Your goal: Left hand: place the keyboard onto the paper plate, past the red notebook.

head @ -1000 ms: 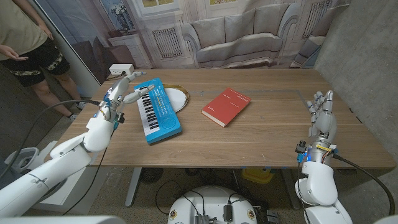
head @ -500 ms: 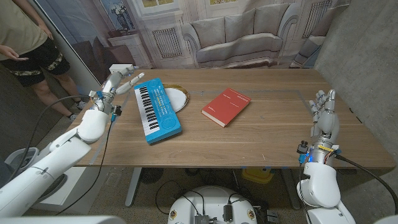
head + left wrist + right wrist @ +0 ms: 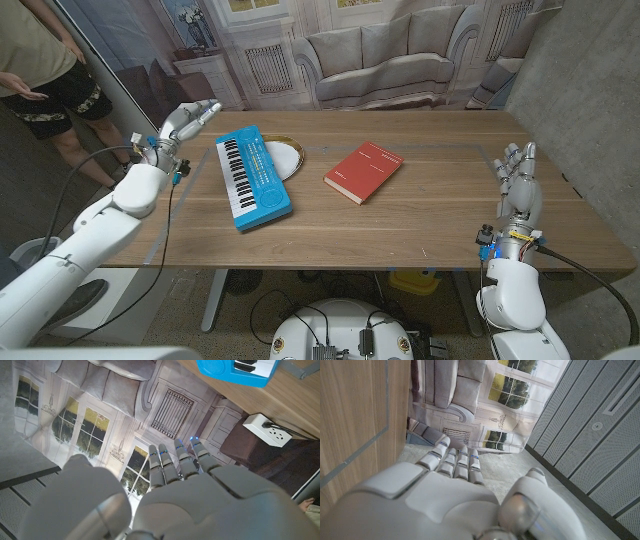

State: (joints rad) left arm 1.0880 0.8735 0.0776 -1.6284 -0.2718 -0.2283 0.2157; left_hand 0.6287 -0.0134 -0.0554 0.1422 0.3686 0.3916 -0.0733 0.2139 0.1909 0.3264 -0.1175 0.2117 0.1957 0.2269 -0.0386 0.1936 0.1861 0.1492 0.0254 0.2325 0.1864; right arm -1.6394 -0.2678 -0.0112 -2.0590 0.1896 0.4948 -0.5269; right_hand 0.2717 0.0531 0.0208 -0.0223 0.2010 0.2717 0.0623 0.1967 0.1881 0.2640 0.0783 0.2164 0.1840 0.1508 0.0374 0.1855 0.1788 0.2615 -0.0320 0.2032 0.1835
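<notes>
The blue keyboard (image 3: 253, 179) lies on the wooden table (image 3: 420, 215), and its far end rests over the paper plate (image 3: 285, 155), which shows from under it on the side toward the red notebook (image 3: 362, 171). The notebook lies well apart from the keyboard, more to the robot's right, flat and closed.

The left hand (image 3: 185, 122) is in the air beyond the keyboard's left side, near the table's far left corner, apart from the keyboard and touching nothing. Its fingers are stretched out and a little spread, pointing away from the robot, and it holds nothing. The left arm reaches up to it from the near left corner of the table. In the left wrist view the same hand (image 3: 165, 495) shows its palm side with fingers (image 3: 170, 462) straight and close side by side, and a corner of the keyboard (image 3: 235, 372) is beyond them, beside a white power strip (image 3: 267, 430).

The right hand (image 3: 518, 185) stands near the table's right edge, far from the keyboard, fingers up and loosely apart, empty. In the right wrist view this hand (image 3: 440, 495) is next to the table's edge.

A person (image 3: 40, 70) stands behind the keyboard's side of the table, at the left.
</notes>
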